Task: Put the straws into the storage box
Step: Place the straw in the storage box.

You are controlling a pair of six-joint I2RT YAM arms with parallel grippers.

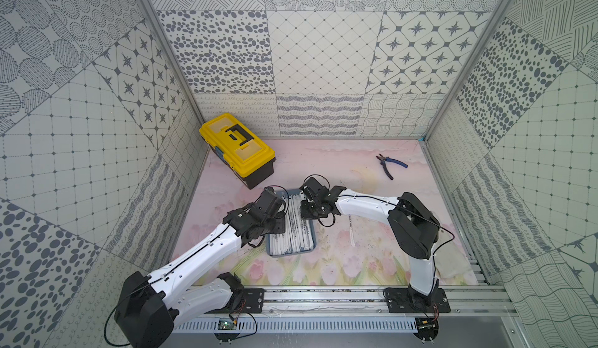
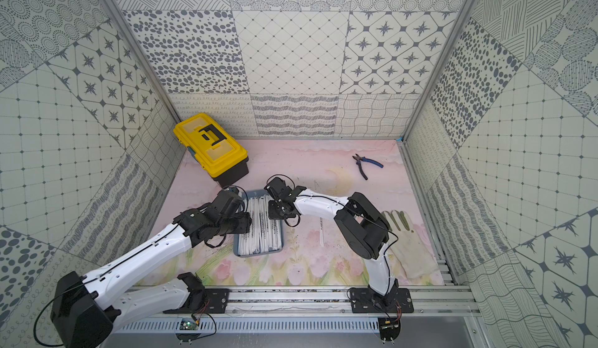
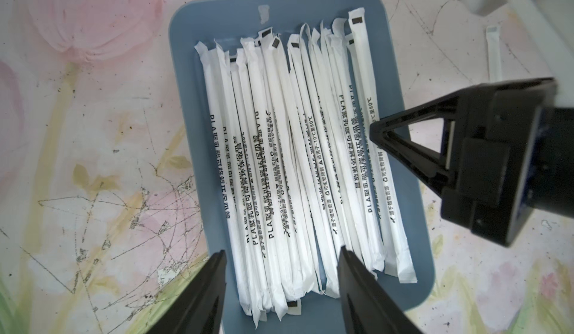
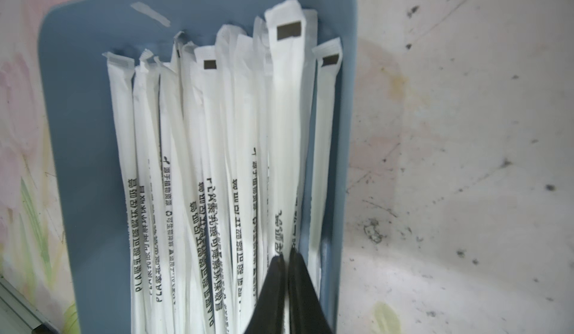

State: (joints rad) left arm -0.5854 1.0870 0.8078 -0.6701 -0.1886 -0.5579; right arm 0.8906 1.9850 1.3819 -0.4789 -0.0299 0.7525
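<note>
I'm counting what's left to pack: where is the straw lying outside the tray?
In both top views the loose straw lies flat on the table, apart from the tray on its right side, between it and the white glove.

Bright, even, diffuse light with faint shadows. Both top views bow at their edges. In the right wrist view the right gripper [image 4: 285,256] and straws [image 4: 214,161] beside it look soft.
</note>
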